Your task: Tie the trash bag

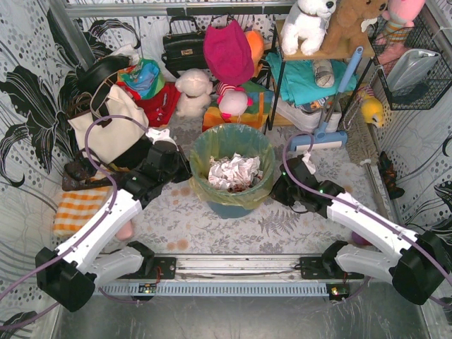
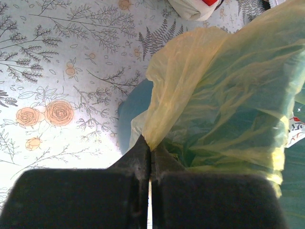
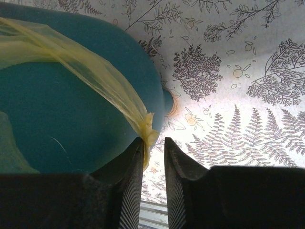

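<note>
The trash bag (image 1: 212,191), thin yellow plastic, lines the teal bucket (image 1: 229,210) at the table's middle, with crumpled white paper (image 1: 233,171) inside. My left gripper (image 1: 185,173) is at the bucket's left rim. In the left wrist view it (image 2: 150,149) is shut on a pinched edge of the bag (image 2: 224,95), which bulges up over the bucket (image 2: 133,109). My right gripper (image 1: 277,185) is at the bucket's right side. In the right wrist view it (image 3: 153,142) is open by a narrow gap. A twisted strand of the bag (image 3: 90,67) runs across the bucket (image 3: 57,114) and ends against my left finger's tip.
A cream tote bag (image 1: 113,127) and an orange checked cloth (image 1: 78,208) lie at the left. Plush toys (image 1: 194,92), a black handbag (image 1: 183,46) and a shelf rack (image 1: 318,70) crowd the back. A blue mop (image 1: 318,138) lies at the back right. A metal rail (image 1: 233,267) runs along the front.
</note>
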Motion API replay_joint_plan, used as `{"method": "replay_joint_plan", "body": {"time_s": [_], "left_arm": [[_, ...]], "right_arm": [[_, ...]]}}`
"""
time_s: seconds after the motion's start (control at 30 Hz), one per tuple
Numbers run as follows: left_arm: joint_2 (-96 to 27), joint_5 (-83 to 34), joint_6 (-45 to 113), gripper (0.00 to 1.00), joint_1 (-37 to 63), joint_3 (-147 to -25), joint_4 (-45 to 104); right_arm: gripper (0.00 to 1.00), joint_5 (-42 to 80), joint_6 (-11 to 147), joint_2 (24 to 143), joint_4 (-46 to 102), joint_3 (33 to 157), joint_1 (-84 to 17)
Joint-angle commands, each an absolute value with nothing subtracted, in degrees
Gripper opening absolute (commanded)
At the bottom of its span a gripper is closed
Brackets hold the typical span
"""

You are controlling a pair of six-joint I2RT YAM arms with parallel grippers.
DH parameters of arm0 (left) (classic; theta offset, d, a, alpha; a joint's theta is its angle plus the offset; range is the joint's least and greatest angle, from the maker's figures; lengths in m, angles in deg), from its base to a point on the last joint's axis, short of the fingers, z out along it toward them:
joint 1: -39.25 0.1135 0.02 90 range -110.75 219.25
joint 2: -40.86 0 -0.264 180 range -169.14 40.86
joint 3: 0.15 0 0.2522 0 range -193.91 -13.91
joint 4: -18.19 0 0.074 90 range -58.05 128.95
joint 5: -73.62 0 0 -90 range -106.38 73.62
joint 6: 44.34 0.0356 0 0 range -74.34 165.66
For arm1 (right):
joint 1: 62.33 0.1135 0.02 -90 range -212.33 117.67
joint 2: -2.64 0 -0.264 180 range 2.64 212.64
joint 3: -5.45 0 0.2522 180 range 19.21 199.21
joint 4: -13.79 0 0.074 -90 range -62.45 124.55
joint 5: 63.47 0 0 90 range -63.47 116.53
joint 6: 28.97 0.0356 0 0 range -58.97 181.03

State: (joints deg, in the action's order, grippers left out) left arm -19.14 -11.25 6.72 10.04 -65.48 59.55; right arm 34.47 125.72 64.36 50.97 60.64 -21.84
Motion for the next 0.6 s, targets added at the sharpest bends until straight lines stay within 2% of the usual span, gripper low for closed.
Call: {"method": "replay_joint_plan", "body": {"time_s": [0.0, 0.2, 0.57], "left_arm": [[-16.8, -10.5, 6.6, 0.0, 9.9, -65.2, 60.3], [-13.0, -9.8, 6.0, 0.0, 9.9, -63.6, 63.5], [-3.5, -11.2, 4.0, 0.0, 9.9, -63.9, 72.6]], "right_arm": [[0.2, 35.1, 122.5, 64.4, 49.5, 60.4, -22.9], [0.0, 32.8, 120.0, 65.1, 48.4, 59.8, -25.9], [0.0, 34.4, 112.8, 63.5, 57.1, 67.3, -29.6]]}}
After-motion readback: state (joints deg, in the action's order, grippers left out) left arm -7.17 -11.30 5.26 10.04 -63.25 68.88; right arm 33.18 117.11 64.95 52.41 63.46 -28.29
